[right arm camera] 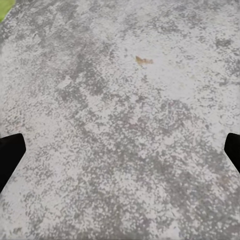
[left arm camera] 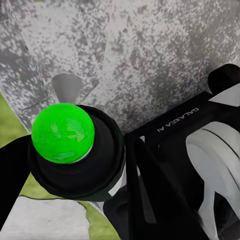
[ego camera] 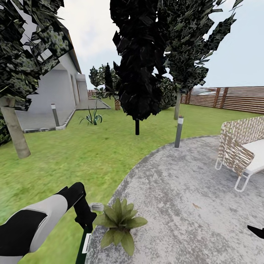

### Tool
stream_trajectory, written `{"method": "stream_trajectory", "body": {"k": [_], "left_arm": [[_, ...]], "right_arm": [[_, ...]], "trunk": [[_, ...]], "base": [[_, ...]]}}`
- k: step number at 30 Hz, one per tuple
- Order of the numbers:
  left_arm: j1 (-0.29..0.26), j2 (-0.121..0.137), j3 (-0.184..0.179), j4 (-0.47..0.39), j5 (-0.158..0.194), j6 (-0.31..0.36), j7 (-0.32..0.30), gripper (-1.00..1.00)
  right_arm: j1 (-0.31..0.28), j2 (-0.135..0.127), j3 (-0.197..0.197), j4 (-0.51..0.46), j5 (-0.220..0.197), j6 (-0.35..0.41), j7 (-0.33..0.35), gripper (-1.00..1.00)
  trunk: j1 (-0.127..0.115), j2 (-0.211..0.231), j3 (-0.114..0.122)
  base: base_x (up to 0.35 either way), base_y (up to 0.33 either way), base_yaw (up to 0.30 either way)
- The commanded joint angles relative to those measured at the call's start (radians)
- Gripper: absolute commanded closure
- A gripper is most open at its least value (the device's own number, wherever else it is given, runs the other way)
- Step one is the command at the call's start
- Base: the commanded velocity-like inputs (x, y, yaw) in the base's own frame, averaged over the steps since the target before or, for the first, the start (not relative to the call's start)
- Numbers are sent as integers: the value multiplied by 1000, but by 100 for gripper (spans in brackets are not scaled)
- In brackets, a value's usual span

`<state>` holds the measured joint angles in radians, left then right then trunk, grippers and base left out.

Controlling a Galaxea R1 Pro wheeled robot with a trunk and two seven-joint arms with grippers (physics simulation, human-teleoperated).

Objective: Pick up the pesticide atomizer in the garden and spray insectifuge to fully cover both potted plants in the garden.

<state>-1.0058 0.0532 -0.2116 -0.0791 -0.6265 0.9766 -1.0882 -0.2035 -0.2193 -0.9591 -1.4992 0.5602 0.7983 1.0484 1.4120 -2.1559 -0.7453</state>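
Head view: the left gripper (ego camera: pixel 86 224) hangs over the curved edge where the lawn (ego camera: pixel 73 154) meets the grey paved patio (ego camera: pixel 183 205), its fingers pinching the pesticide atomizer (ego camera: pixel 83 245), a slim dark green bottle with a white label band; nothing on the band can be read. Touching distance to the gripper's right, a potted plant (ego camera: pixel 119 223) of broad olive leaves sits on the patio's near edge. Beyond it the paving lies bare and open up to a grey bollard lamp (ego camera: pixel 178 131) at the far rim and a woven-backed seat (ego camera: pixel 238 150) at the right edge. The lawn is open between a dark tree (ego camera: pixel 138 73), a pale trunk (ego camera: pixel 14 128) at left and a striped-leaf agave (ego camera: pixel 92 117) near the house (ego camera: pixel 55 88). A slatted wooden fence (ego camera: pixel 231 98) closes the far right. The right gripper (ego camera: pixel 256 231) shows as a dark tip at the right border.

Left wrist view: the atomizer's bright green cap (left arm camera: pixel 63 133) in its black collar is clamped beside the gripper body, which bears the writing "GALAXEA AI" (left arm camera: pixel 177 120). Patio stone lies below, with a strip of grass at its edge.

Right wrist view: two black fingertips (right arm camera: pixel 10 152) stand spread wide at opposite borders over bare speckled paving, with one small brown leaf (right arm camera: pixel 143 60) on it.
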Motion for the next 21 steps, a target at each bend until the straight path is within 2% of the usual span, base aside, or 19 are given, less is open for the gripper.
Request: {"method": "stream_trajectory", "body": {"k": [1, 5, 10, 15, 21], "left_arm": [[0, 0, -8, -2, 0, 5, -9, 100], [0, 0, -8, -2, 0, 5, -9, 100], [0, 0, -8, -2, 0, 5, -9, 100], [0, 0, -8, -2, -1, 5, -9, 100], [0, 0, -8, -1, -1, 5, -9, 100]], "right_arm": [[-1, 0, -1, -1, 9, 4, 10, -100], [-1, 0, -1, -1, 9, 4, 10, -100], [-1, 0, -1, -1, 9, 4, 10, -100], [-1, 0, -1, -1, 9, 4, 10, -100], [-1, 0, -1, -1, 9, 4, 10, -100]], "trunk": [[0, -1, -1], [0, -1, -1], [0, -1, -1], [0, -1, -1], [0, -1, -1]], "base": [[3, 2, 0], [1, 108, -122], [0, 272, -188], [0, 244, -34], [0, 49, -3]]}}
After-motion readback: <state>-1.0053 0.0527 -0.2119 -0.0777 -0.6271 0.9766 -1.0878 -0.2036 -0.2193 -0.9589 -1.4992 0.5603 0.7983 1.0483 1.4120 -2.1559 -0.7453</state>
